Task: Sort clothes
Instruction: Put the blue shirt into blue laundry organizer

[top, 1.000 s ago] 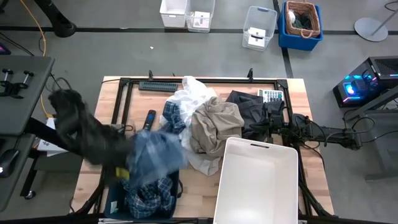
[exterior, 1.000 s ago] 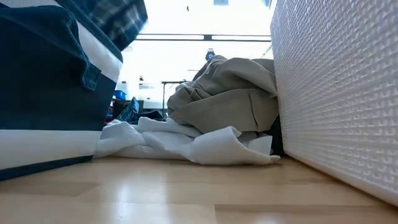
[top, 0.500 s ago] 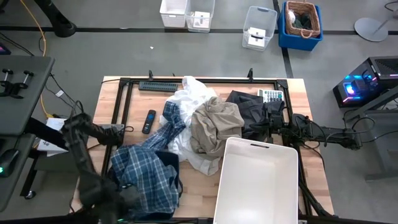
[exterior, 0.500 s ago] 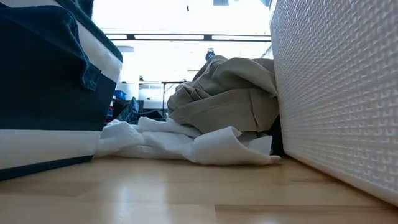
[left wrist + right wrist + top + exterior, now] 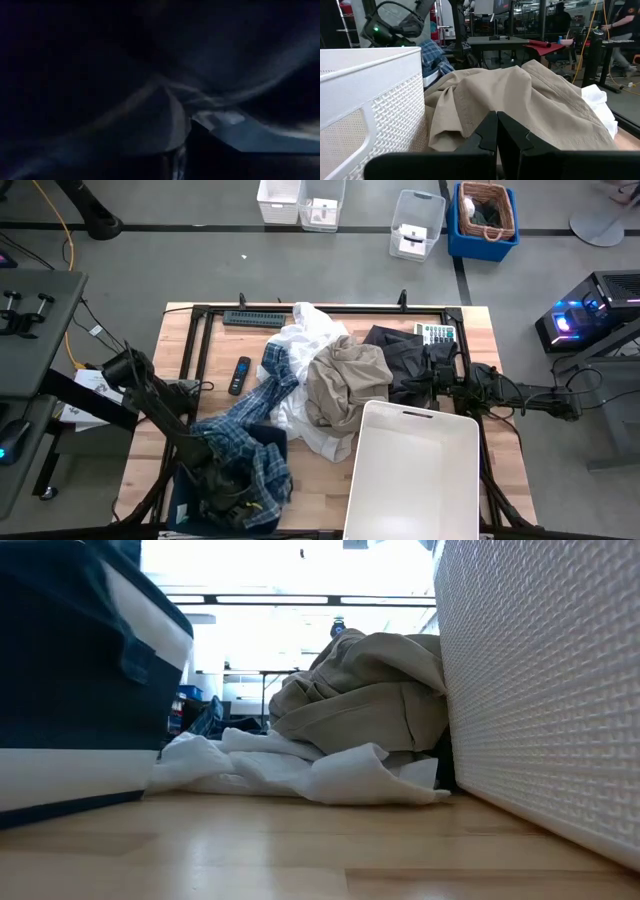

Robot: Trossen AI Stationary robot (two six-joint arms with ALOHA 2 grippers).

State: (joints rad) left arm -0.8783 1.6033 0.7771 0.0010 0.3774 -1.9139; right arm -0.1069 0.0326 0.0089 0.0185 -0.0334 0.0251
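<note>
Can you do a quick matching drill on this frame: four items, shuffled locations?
Items:
1. plaid shirt
2. khaki piece
3. dark piece
4. white bin

Places:
A. table's near right part
B. middle of the pile
C. draped over the navy bin, near left
D. far right, by the right arm

Pairs: 1-C, 2-B, 3-D, 4-A
</note>
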